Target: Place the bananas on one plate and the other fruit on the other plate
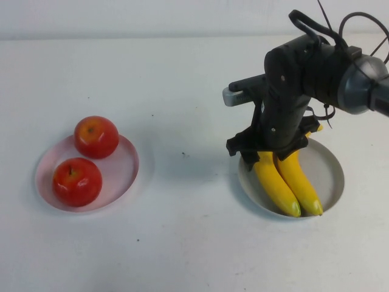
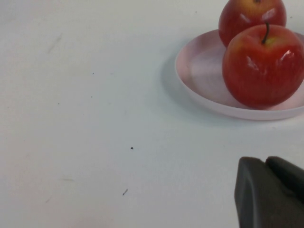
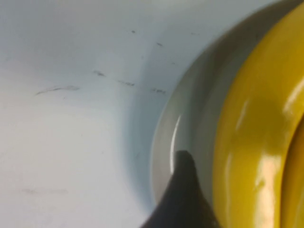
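Two yellow bananas (image 1: 285,179) lie side by side on the grey plate (image 1: 331,173) at the right. My right gripper (image 1: 266,159) hangs low over their far ends and is open, straddling the left banana. In the right wrist view one dark finger (image 3: 183,166) stands by the plate's rim (image 3: 164,142), a sliver apart from the banana (image 3: 247,118). Two red apples (image 1: 77,181) (image 1: 96,137) sit on the pale pink plate (image 1: 124,167) at the left. My left gripper (image 2: 267,161) is shut and empty, over bare table near the pink plate (image 2: 199,71) and apples (image 2: 263,64).
A white tabletop (image 1: 182,91) lies all around, with open room between the two plates. The right arm and its cables (image 1: 340,67) reach in from the far right above the grey plate.
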You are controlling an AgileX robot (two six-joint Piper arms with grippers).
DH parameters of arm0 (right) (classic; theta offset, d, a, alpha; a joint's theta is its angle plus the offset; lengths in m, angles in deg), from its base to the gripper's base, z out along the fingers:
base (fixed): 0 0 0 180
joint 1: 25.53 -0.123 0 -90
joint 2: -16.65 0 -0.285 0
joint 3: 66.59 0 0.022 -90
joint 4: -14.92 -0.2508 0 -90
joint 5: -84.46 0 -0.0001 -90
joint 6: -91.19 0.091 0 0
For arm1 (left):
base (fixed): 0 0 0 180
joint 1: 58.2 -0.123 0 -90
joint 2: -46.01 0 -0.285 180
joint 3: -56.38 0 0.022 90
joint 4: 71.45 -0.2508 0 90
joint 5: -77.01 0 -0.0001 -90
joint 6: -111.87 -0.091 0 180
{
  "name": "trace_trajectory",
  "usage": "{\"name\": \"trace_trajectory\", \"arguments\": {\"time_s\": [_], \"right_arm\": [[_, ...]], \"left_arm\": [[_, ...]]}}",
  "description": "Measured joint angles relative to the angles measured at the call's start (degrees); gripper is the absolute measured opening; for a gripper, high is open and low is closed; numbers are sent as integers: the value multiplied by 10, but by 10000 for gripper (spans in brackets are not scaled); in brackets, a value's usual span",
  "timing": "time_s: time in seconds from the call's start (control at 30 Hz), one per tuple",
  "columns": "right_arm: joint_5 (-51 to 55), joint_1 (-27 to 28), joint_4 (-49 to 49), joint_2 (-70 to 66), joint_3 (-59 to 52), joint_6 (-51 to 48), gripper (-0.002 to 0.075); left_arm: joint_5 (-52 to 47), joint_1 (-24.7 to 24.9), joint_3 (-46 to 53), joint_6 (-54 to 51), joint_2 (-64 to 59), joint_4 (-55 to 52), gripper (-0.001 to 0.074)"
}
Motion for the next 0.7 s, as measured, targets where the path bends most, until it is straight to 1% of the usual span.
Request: {"name": "trace_trajectory", "arguments": {"time_s": [0.1, 0.17, 0.2, 0.23, 0.3, 0.37, 0.47, 0.7], "right_arm": [[10, -11, 0, 31, -9, 0, 423], [8, -21, 0, 71, -31, 0, 329], [5, -23, 0, 86, -46, 0, 296], [-5, -29, 0, 119, -69, 0, 226], [-24, -33, -2, 174, -124, 0, 115], [-39, -33, 1, 238, -180, 0, 41], [-46, -33, 2, 325, -247, 0, 0], [-79, -27, -56, 527, -383, -20, -13]], "left_arm": [[0, 0, 0, 0, 0, 0, 1], [0, 0, 0, 0, 0, 0, 1], [0, 0, 0, 0, 0, 0, 1], [0, 0, 0, 0, 0, 0, 1], [0, 0, 0, 0, 0, 0, 1], [0, 0, 0, 0, 0, 0, 1], [0, 0, 0, 0, 0, 0, 1], [0, 0, 0, 0, 0, 0, 1]]}}
